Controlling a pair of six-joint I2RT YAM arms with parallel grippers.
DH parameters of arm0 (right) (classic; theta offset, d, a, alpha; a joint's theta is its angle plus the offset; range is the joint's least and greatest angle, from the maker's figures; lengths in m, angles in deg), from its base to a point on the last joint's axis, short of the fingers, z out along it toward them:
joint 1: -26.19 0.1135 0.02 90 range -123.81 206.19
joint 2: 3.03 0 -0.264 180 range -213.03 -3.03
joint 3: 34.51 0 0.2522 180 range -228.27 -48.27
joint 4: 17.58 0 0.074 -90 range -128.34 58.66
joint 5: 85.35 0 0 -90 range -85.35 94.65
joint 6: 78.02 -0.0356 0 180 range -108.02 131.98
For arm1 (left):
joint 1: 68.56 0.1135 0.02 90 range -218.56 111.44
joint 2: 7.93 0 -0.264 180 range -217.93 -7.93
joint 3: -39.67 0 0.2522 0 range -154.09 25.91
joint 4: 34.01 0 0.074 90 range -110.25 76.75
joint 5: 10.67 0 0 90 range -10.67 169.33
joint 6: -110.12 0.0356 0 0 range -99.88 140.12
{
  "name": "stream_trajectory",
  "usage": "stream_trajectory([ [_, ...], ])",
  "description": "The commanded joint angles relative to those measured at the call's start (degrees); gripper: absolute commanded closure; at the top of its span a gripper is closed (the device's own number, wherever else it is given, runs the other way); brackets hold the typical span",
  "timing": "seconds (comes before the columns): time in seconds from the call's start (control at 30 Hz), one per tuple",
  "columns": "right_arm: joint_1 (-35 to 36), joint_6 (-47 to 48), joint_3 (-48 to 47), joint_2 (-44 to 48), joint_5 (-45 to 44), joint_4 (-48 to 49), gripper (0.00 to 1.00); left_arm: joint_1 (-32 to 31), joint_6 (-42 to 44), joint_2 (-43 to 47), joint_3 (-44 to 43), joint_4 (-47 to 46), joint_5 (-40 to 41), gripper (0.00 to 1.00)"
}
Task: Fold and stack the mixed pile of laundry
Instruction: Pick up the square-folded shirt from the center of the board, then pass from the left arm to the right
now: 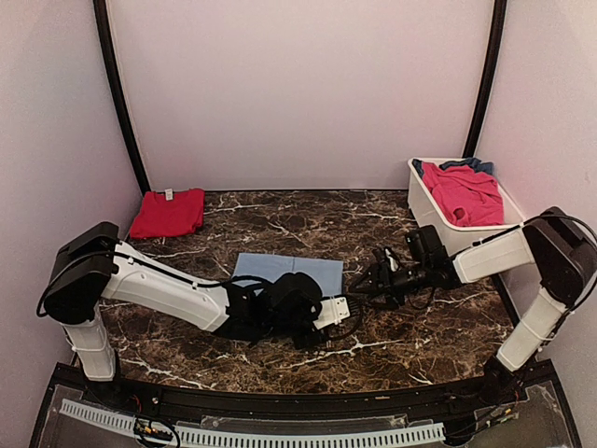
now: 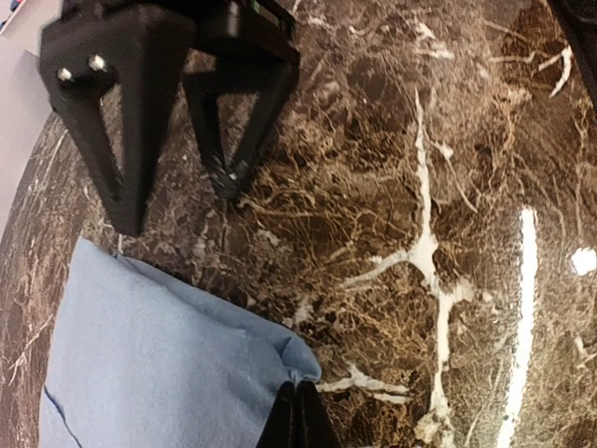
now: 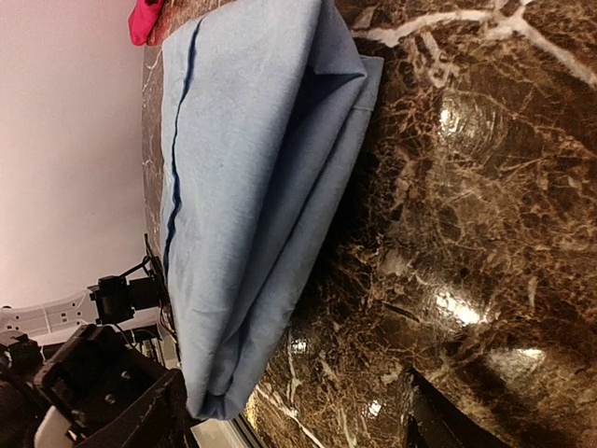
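A folded light-blue shirt (image 1: 287, 271) lies on the middle of the marble table. My left gripper (image 1: 343, 302) sits at its near right corner. In the left wrist view the fingertips (image 2: 298, 415) are shut on that corner of the shirt (image 2: 159, 355). My right gripper (image 1: 362, 280) is open and empty, just right of the shirt's right edge. It also shows in the left wrist view (image 2: 177, 191). In the right wrist view its jaws (image 3: 298, 439) stand wide apart, with the shirt's folded edge (image 3: 252, 205) by the left finger.
A folded red garment (image 1: 168, 213) lies at the back left and shows in the right wrist view (image 3: 145, 19). A white tub (image 1: 422, 207) at the back right holds a pink-red piece (image 1: 462, 191) and a darker blue piece (image 1: 474, 165). Walls close in the table.
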Motion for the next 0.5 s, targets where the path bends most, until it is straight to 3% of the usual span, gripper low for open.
stream_trajectory([
  [0.0,1.6,-3.1,-1.0,-2.8,2.4,6.1,0.26,0.4,-1.3,3.9,1.3,-2.9,-1.9,1.00],
  [0.23,3.8,-9.4,-1.1,-5.5,3.0,13.6,0.22,0.4,-1.0,3.8,1.7,-3.4,-2.4,1.00],
  [0.47,5.5,-12.6,-0.2,-2.9,0.3,14.2,0.17,0.7,-1.4,2.6,1.3,-4.2,-2.2,1.00],
])
